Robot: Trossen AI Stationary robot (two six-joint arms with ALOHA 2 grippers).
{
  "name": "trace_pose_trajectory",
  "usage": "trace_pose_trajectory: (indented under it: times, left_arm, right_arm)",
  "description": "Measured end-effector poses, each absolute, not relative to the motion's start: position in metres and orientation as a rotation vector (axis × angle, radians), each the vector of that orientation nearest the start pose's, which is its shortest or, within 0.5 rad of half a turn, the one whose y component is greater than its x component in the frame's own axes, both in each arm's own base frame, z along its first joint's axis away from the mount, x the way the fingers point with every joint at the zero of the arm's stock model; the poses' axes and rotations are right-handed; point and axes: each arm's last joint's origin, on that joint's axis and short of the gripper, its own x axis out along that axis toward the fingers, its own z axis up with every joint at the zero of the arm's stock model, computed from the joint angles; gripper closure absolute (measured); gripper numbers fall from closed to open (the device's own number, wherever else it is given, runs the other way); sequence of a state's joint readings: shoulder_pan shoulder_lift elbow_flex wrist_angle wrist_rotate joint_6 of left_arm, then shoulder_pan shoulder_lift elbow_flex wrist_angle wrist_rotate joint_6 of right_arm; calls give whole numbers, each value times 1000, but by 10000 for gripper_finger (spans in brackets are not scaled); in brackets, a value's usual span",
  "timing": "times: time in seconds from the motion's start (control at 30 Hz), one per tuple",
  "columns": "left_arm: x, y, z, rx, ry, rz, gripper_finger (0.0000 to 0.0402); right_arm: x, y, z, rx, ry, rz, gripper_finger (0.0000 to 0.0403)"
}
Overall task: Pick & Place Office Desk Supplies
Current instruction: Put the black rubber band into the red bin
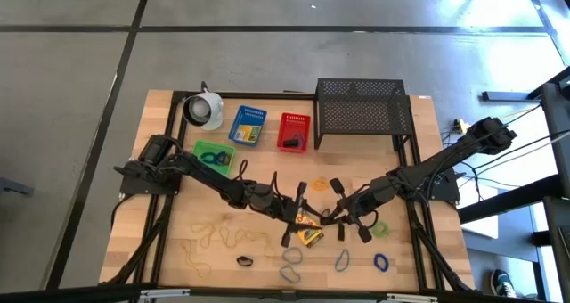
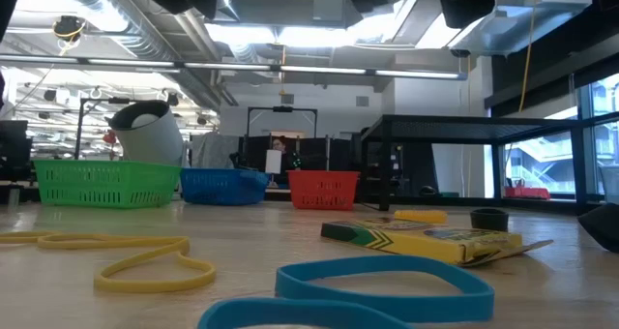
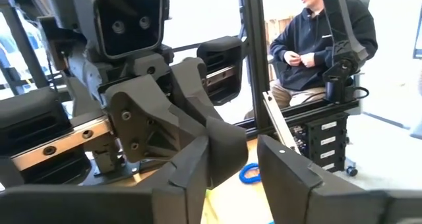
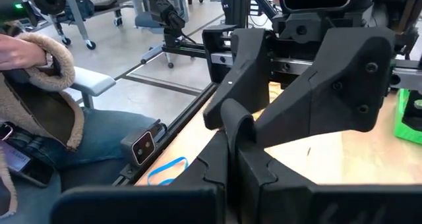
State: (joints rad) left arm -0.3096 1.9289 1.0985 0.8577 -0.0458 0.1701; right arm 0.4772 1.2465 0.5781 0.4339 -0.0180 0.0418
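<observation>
Only our wrist views show seated people; left gripper [image 3: 234, 168] fingers open, right gripper [image 4: 232, 159] fingers closed, above the wooden table [image 1: 169, 241].

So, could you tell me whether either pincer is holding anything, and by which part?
A black band seems held: the left pincer gapes empty, the right pincer has it between its fingertips, and the crayon box lies free.

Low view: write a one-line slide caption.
Blue rubber band and crayon box lie before green, blue and red baskets.
</observation>
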Motion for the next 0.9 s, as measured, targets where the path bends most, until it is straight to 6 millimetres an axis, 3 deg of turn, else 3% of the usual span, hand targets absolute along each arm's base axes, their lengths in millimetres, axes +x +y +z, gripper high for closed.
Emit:
trace_pose_trajectory:
  times: [0.33, 0.47, 0.9]
  left_arm:
    - [399, -126, 213, 199, -53, -252, 386]
    - [399, -126, 213, 214, -55, -251, 395]
    - [399, -125, 212, 197, -36, -245, 395]
  right_arm:
    - [230, 120, 226, -12, 246, 490, 391]
    - [230, 120, 226, 7, 251, 488, 381]
    - [226, 118, 227, 8, 275, 481, 242]
